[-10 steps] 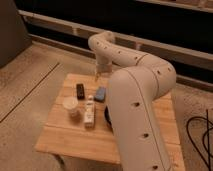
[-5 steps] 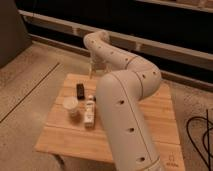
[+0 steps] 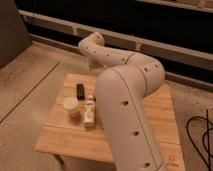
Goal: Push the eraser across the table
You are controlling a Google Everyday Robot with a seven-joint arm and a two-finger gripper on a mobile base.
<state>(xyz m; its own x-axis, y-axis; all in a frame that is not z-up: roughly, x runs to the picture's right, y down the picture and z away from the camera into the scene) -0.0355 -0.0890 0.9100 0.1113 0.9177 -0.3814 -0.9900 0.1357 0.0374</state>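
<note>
The low square table [image 3: 155, 107] has a light wooden plank top. My white arm rises over its middle, bends at the far left and comes down to the gripper [image 3: 92, 67] at the table's far edge. A small dark block [image 3: 80, 90], possibly the eraser, lies on the left part of the top, in front of the gripper and apart from it. The arm hides the middle of the table.
A white cup [image 3: 71, 105] stands near the left edge. A white bottle [image 3: 90, 111] lies beside it, close to my arm. Speckled floor surrounds the table, a dark wall runs behind, and black cables [image 3: 202, 135] lie at the right.
My arm has swung left and covers more of the table. A grey-blue object seen beside the bottle a second ago is hidden behind it.
</note>
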